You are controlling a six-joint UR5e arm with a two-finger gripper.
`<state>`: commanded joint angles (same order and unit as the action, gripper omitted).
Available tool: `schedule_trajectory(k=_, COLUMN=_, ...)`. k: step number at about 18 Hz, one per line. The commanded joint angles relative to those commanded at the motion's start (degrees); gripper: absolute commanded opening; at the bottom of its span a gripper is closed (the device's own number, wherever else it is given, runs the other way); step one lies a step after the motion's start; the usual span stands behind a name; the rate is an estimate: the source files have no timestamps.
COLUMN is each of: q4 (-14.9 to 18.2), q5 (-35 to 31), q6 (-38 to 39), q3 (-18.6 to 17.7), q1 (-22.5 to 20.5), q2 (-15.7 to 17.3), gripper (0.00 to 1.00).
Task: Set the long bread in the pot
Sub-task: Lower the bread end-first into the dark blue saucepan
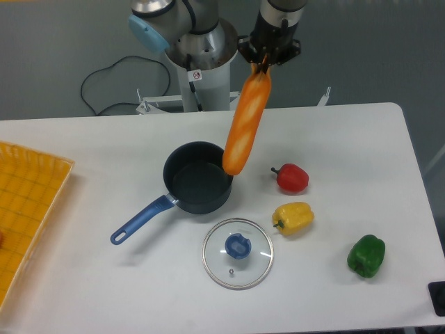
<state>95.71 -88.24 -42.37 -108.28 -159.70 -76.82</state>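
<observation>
The gripper point(263, 67) pinches the long bread point(247, 125) by its top end, hanging tilted over the pot's point(197, 186) right rim. Released here, it could catch the rim and topple out.

Item 1: gripper point(263, 67), fingertips too small and dark to tell apart; they cover the top end of the long bread point(246, 125).
Item 2: arm, cut off by the upper edge.
Item 3: pot point(197, 186), far right rim hidden behind the bread's lower end; contact between the two cannot be told.
Item 4: yellow tray point(28, 209), cut off at the left edge.
Item 5: dark object point(438, 298), lower right corner, cut off, unidentifiable.
Item 6: surface point(104, 292), front edge just visible above the lower edge.
</observation>
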Motion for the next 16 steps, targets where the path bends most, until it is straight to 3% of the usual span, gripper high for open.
schedule_trajectory(k=6, q4=-0.17, q5=0.0, q6=5.45, q3=-1.67, q1=5.1, q2=0.44, gripper=0.18)
schedule_trajectory(k=16, q4=-0.7, q5=-1.49, q6=7.39, q3=-4.05, q1=7.74, q2=-1.22, gripper=0.18)
